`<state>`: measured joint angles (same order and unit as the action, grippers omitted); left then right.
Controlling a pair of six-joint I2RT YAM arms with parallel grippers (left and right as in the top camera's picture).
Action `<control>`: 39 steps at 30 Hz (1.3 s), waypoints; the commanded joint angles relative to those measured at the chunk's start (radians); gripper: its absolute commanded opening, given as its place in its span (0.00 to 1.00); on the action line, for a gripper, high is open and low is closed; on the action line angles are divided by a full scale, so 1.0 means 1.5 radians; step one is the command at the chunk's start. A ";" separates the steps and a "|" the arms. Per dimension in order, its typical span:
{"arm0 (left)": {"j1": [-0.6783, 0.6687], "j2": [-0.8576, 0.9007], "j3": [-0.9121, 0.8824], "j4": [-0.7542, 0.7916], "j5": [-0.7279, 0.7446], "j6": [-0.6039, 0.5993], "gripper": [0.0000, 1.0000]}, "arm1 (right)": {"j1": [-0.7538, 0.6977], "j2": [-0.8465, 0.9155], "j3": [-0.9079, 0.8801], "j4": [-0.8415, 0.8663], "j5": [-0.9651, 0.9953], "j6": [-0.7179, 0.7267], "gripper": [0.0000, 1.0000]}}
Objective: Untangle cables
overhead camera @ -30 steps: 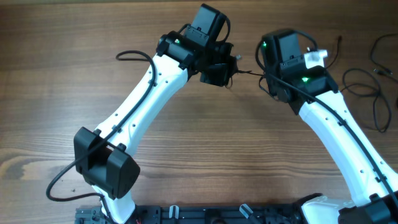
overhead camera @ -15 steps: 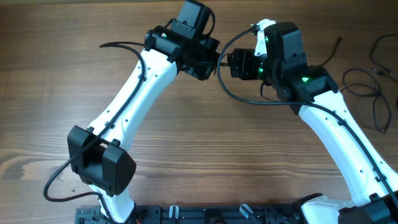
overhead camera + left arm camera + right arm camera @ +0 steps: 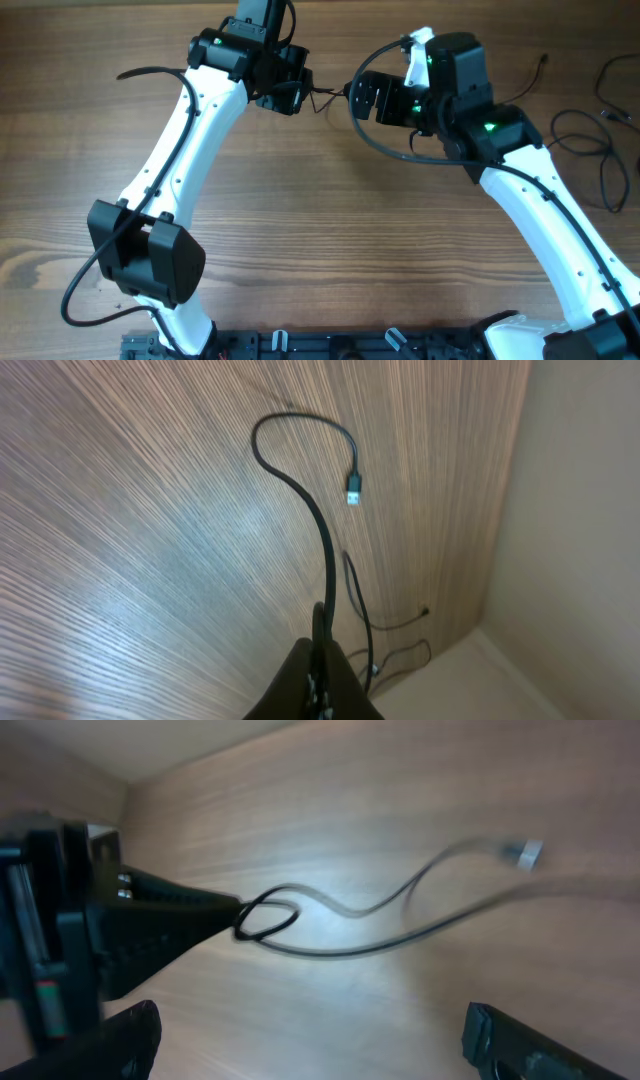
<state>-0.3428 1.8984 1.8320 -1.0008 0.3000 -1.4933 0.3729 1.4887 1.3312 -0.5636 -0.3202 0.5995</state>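
Observation:
My left gripper [image 3: 298, 93] is shut on a thin black cable [image 3: 326, 94] at the far middle of the table. In the left wrist view the cable [image 3: 322, 540] runs from the shut jaws [image 3: 322, 660] out to a loop and a small plug end [image 3: 353, 490]. My right gripper [image 3: 360, 98] faces the left one, open and empty, just right of the cable. In the right wrist view its fingers are spread wide [image 3: 310, 1035], and the left gripper [image 3: 160, 915] holds a small cable loop [image 3: 266, 920], with a blurred plug [image 3: 528, 853] trailing right.
More thin dark cables [image 3: 590, 135] lie in loose loops at the table's far right edge; they also show in the left wrist view [image 3: 385, 630] near the wall. The arms' thicker black wires [image 3: 385, 150] hang beside the grippers.
My left gripper has moved left and away from the right one, taking the cable along. My right gripper has turned to face left and stands open.

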 commanded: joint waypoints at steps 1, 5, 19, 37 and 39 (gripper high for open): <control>0.003 0.002 0.001 0.014 0.058 0.010 0.04 | 0.013 0.009 0.002 -0.009 -0.096 0.282 0.85; 0.004 0.002 0.001 0.013 0.070 -0.002 0.04 | 0.013 0.009 0.002 -0.004 -0.077 0.520 0.47; -0.005 -0.006 0.001 -0.009 0.144 0.012 0.04 | 0.018 0.044 0.001 0.002 0.009 0.596 0.05; -0.031 -0.006 0.000 -0.009 0.143 0.013 0.04 | 0.028 0.045 0.002 0.036 0.008 0.577 0.08; -0.031 -0.006 0.000 -0.009 0.144 0.013 0.04 | 0.028 0.045 0.001 0.036 0.009 0.572 0.09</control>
<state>-0.3843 1.8984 1.8320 -1.0164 0.4995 -1.4933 0.4057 1.5421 1.3312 -0.5121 -0.3164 1.4719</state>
